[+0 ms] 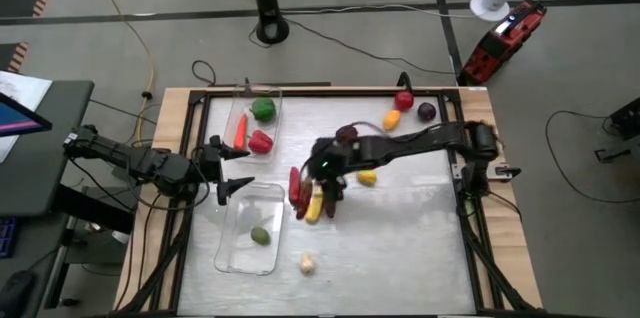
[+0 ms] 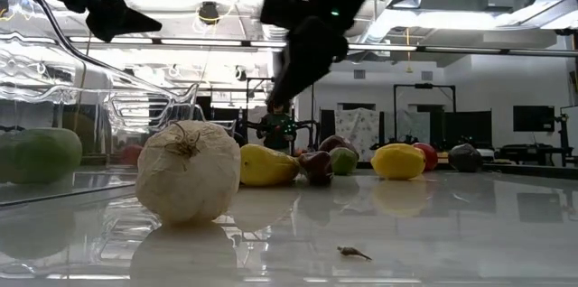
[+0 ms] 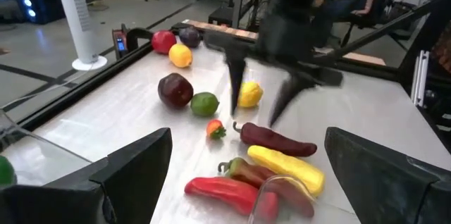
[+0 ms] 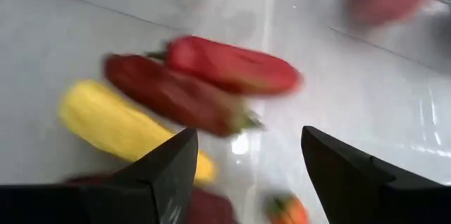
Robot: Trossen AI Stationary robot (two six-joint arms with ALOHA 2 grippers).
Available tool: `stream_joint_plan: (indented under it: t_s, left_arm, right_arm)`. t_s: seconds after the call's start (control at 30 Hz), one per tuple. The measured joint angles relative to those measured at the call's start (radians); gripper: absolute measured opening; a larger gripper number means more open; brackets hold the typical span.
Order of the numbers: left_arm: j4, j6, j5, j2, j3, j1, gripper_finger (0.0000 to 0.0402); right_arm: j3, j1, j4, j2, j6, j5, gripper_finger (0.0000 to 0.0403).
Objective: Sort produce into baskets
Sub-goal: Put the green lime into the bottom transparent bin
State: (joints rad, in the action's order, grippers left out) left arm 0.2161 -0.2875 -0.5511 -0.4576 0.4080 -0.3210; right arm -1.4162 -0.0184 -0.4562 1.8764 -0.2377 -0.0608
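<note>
1. sweeping over the cluster of long toy peppers, the right gripper [image 1: 328,190] points down with its dark fingers spread and nothing between them.
2. just below those fingers lie a long red pepper [image 4: 232,65], a darker red pepper [image 4: 176,97] and a long yellow pepper [image 4: 113,127], side by side and touching, their long axes roughly parallel; in the right wrist view those axes run across the gap between the fingers rather than along it.
3. the right gripper is the nearer hand to this cluster; the left gripper [image 1: 228,170] waits farther off, fingers spread and empty, between the two clear plastic rectangular trays [image 1: 240,248].
4. judging from this, picking from this cluster would need a straight drop onto one pepper's narrow width, the tight neighbours risking a double pinch.
</note>
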Motion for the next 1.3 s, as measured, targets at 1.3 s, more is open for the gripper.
stream_joint_plan:
  t_s: [1.3]
  left_arm:
    - [0.014,-0.022,-0.031,0.0,0.0,0.0,0.0361]
  right_arm:
    - [0.513,-0.179,0.414,-0.095,0.091,-0.154,0.025]
